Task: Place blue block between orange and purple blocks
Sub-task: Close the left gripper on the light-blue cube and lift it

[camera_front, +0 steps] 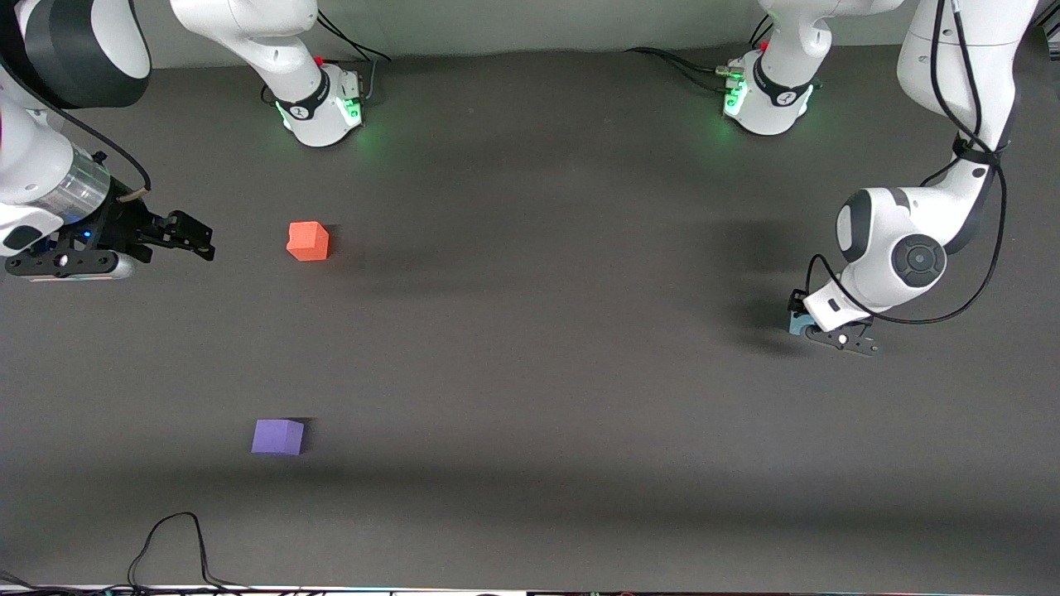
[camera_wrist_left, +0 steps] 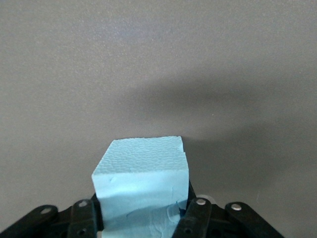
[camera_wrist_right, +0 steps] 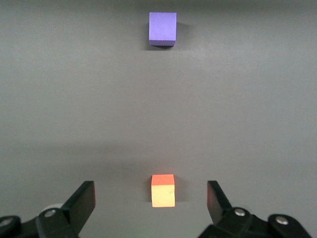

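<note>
Blue block [camera_wrist_left: 141, 186] clamped in left gripper [camera_front: 807, 327] at the left arm's end of the table. Right gripper [camera_wrist_right: 151, 206] waits, fingers apart, beside orange block [camera_front: 308, 241]. Grasp step; next: carry to the gap before purple block [camera_front: 278, 436].

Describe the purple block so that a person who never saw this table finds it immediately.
Look at the dark table, toward the right arm's end. Two cubes sit there apart; the purple block is the one nearer the front camera. The orange block lies farther back, and the blue block sits in the left gripper.
</note>
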